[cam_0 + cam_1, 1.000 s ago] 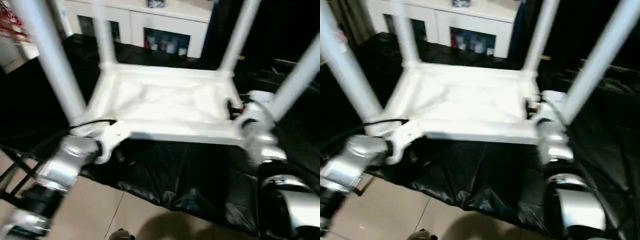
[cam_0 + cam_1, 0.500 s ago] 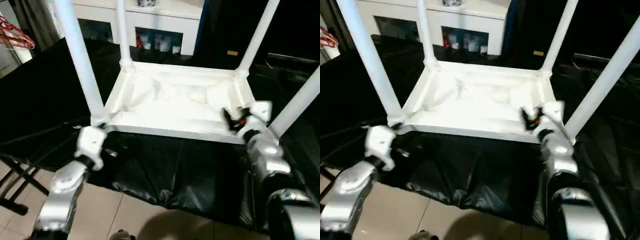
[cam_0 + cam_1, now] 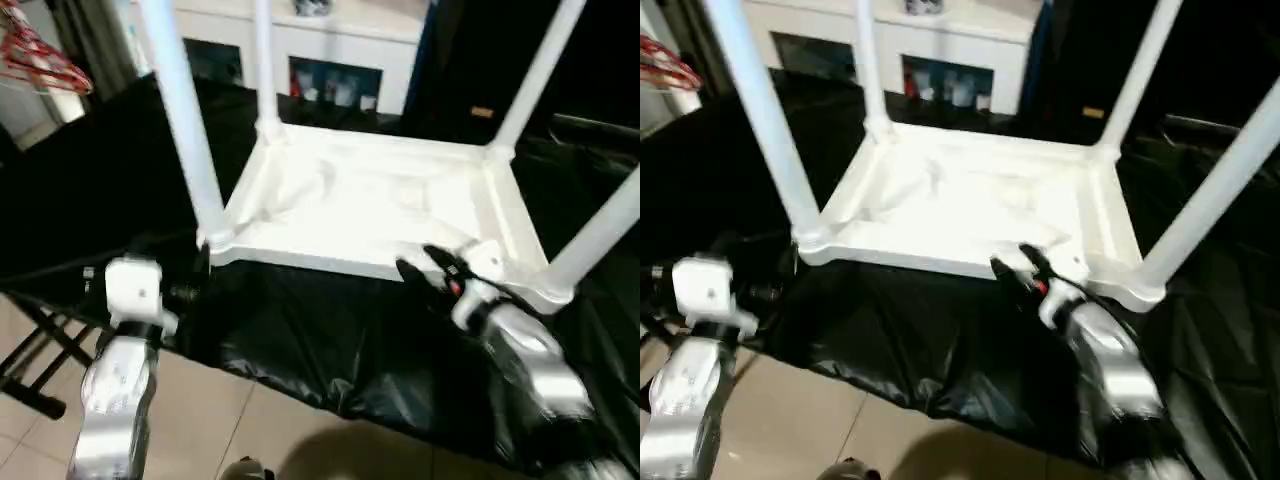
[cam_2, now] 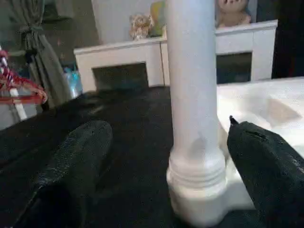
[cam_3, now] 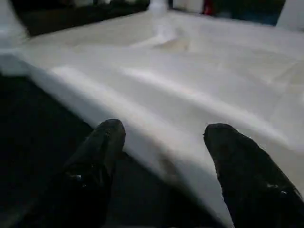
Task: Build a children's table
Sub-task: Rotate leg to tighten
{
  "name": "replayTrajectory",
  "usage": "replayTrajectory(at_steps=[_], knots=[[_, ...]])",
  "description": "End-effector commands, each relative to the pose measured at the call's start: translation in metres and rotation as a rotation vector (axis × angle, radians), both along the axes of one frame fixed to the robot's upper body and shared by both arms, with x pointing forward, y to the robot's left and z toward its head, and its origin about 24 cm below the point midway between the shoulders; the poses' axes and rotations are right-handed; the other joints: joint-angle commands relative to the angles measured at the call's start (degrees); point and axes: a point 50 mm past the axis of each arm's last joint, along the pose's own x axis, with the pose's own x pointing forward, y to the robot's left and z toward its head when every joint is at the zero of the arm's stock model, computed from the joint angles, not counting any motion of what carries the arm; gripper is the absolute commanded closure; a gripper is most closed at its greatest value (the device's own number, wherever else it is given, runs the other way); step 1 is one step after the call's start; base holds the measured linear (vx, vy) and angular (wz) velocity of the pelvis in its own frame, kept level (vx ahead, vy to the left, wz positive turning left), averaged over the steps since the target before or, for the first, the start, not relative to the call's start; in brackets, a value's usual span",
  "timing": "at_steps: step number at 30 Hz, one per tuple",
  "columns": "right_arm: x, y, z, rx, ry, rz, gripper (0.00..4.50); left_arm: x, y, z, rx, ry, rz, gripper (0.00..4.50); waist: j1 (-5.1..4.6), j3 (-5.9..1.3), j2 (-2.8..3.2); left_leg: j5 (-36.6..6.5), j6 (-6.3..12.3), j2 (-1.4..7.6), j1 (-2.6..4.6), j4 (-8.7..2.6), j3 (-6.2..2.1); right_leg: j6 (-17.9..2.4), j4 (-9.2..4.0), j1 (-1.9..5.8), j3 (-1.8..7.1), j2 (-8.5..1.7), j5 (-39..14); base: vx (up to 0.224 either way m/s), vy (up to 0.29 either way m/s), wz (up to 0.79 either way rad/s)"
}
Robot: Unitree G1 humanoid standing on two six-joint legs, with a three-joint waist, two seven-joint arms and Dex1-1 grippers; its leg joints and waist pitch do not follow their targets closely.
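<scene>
The children's table [image 3: 380,200] lies upside down on the black-covered work table, its four white legs rising from the corners. My left gripper [image 4: 166,128] is open. Its black fingers [image 4: 78,161] stand on either side of the base of the near left leg [image 3: 195,150] without touching it. My right gripper [image 3: 425,268] is open at the near rim of the tabletop [image 5: 156,99], left of the near right leg [image 3: 600,230]. Nothing is between its fingers [image 5: 102,142].
The black cover [image 3: 340,340] hangs over the work table's near edge above a tiled floor [image 3: 230,430]. A white cabinet [image 3: 340,40] stands behind. Red hangers [image 3: 40,60] hang at the far left, and a black folding frame [image 3: 40,355] stands below them.
The view has shifted. My left gripper has risen, its open fingers on either side of the near left leg. My right gripper has come away from the near right corner, leftward along the near rim.
</scene>
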Motion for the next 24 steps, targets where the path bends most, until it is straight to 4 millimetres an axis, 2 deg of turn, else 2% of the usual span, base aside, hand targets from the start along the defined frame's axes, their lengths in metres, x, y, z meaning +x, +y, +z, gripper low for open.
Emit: replayTrajectory(at_steps=[1,2,3,8,9,10,11,13,14,15,18,21,22,24], knots=[[-0.006,-0.004,0.002,-0.015,0.035,0.033,1.38,0.011,0.005,0.0,-0.013,0.035,-0.034,0.02,-0.04,-3.33,0.22,-14.0,1.4,2.67,0.7,-4.45,-1.85,-4.4,-5.83,2.21,3.97,-5.34,-13.9,0.0,0.0,0.0],[-0.006,-0.004,0.002,-0.015,0.035,0.033,1.38,0.011,0.005,0.0,-0.013,0.035,-0.034,0.02,-0.04,-3.33,0.22,-14.0,1.4,2.67,0.7,-4.45,-1.85,-4.4,-5.83,2.21,3.97,-5.34,-13.9,0.0,0.0,0.0],[-0.011,-0.008,0.001,-0.025,0.066,0.049,1.38,0.021,0.008,0.001,-0.019,0.06,-0.051,0.02,-0.01,-3.45,0.31,-13.4,1.34,2.6,0.62,-4.31,-1.82,-4.5,-5.73,2.28,3.95,-5.44,-13.1,0.0,0.0,0.0],[-0.019,-0.017,0.005,-0.065,0.102,0.074,1.38,0.042,0.016,0.005,-0.011,0.105,-0.055,0.02,-0.09,-3.73,0.35,-11.5,1.65,2.51,0.43,-4.05,-1.92,-5.2,-5.32,2.54,3.84,-5.44,-9.8,0.0,0.0,0.0],[-0.023,-0.02,0.007,-0.093,0.129,0.09,1.38,0.055,0.02,0.008,-0.032,0.131,-0.047,0.02,-0.07,-3.65,0.33,-10.8,2.1,2.34,0.5,-3.94,-1.78,-5.3,-5.41,2.45,3.84,-5.22,-8.8,0.0,0.0,0.0],[-0.024,-0.021,0.007,-0.1,0.14,0.09,1.38,0.058,0.021,0.01,-0.034,0.132,-0.044,0.02,0.19,-3.88,0.46,-10.6,1.98,2.47,0.74,-3.85,-1.89,-5.4,-5.18,2.53,3.8,-5.46,-8.5,0.0,0.0,0.0],[-0.024,-0.021,0.007,-0.103,0.144,0.089,1.38,0.059,0.021,0.01,-0.035,0.133,-0.044,0.02,0.04,-3.74,0.24,-10.4,2.16,2.39,0.36,-3.9,-1.92,-5.3,-5.26,2.71,3.77,-5.46,-8.5,0.0,0.0,0.0],[-0.024,-0.025,0.005,-0.135,0.173,0.056,1.38,0.072,0.021,0.017,-0.052,0.15,-0.08,0.02,0.16,-3.85,0.26,-10.1,2.13,2.23,0.67,-3.76,-1.81,-5.3,-5.39,2.48,3.66,-5.43,-9.1,0.0,0.0,0.0],[-0.022,-0.027,0.004,-0.144,0.184,0.035,1.38,0.076,0.021,0.02,-0.068,0.154,-0.095,0.02,0.18,-3.88,0.23,-10.0,2.05,2.31,0.66,-3.8,-1.89,-5.5,-5.31,2.54,3.71,-5.59,-9.1,0.0,0.0,0.0],[-0.021,-0.029,0.002,-0.153,0.196,0.01,1.38,0.079,0.02,0.021,-0.092,0.164,-0.115,0.02,0.25,-3.99,0.26,-9.3,1.7,2.53,0.54,-3.79,-1.98,-6.7,-4.96,2.65,3.68,-5.75,-7.5,0.0,0.0,0.0],[-0.016,-0.032,-0.001,-0.179,0.235,-0.051,1.38,0.086,0.015,0.026,-0.127,0.19,-0.199,0.02,0.16,-3.98,0.34,-8.5,1.41,2.44,0.55,-3.72,-1.83,-8.4,-4.81,2.62,3.66,-5.81,-6.2,0.0,0.0,0.0],[-0.014,-0.032,-0.001,-0.188,0.241,-0.071,1.38,0.089,0.011,0.026,-0.176,0.223,-0.282,0.02,0.31,-4.08,0.33,-8.1,1.51,2.6,0.52,-3.66,-1.81,-9.2,-4.46,2.84,3.75,-5.99,-4.1,0.0,0.0,0.0],[-0.011,-0.031,-0.001,-0.196,0.227,-0.086,1.38,0.089,0.006,0.025,-0.213,0.25,-0.375,0.02,0.35,-4.06,0.21,-7.9,1.65,2.59,0.55,-3.65,-1.78,-9.3,-4.44,2.8,3.74,-5.99,-3.8,0.0,0.0,0.0],[-0.008,-0.03,-0.001,-0.192,0.218,-0.102,1.38,0.089,0.002,0.024,-0.229,0.27,-0.444,0.02,0.35,-4.05,0.19,-7.4,1.61,2.72,0.45,-3.66,-1.74,-10.4,-4.21,2.9,3.71,-6.21,-2.9,0.0,0.0,0.0]])
